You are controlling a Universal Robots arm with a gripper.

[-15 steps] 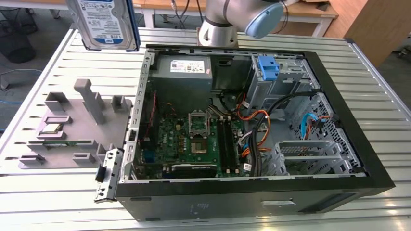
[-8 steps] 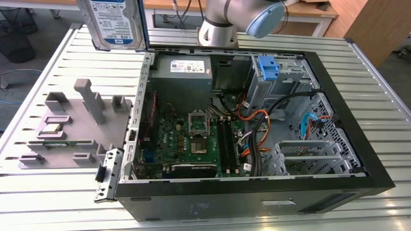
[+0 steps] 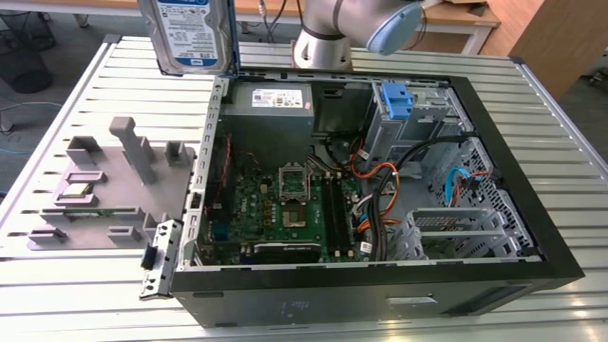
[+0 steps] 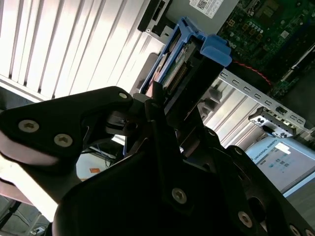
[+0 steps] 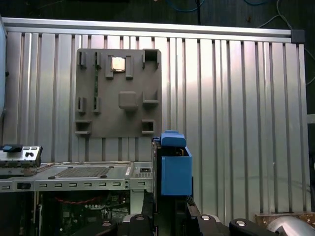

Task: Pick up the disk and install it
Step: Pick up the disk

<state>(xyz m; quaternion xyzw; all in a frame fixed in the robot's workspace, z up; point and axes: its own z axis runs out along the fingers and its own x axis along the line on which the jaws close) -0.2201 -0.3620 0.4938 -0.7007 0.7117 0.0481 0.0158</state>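
Jaws of the gripper (image 4: 170,101) are clenched on the disk (image 3: 193,32), gripped by its blue-railed sides. It is held in the air above the slatted table (image 3: 85,85), near the open computer case (image 3: 532,214).

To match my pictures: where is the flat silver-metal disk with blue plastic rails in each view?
Exterior view: the silver-metal disk, label facing, at the top edge.
Second wrist view: edge-on, beside the perforated rim of the open black computer case.
First wrist view: blue rail facing, beside that rim.
Shared landmark: the case.
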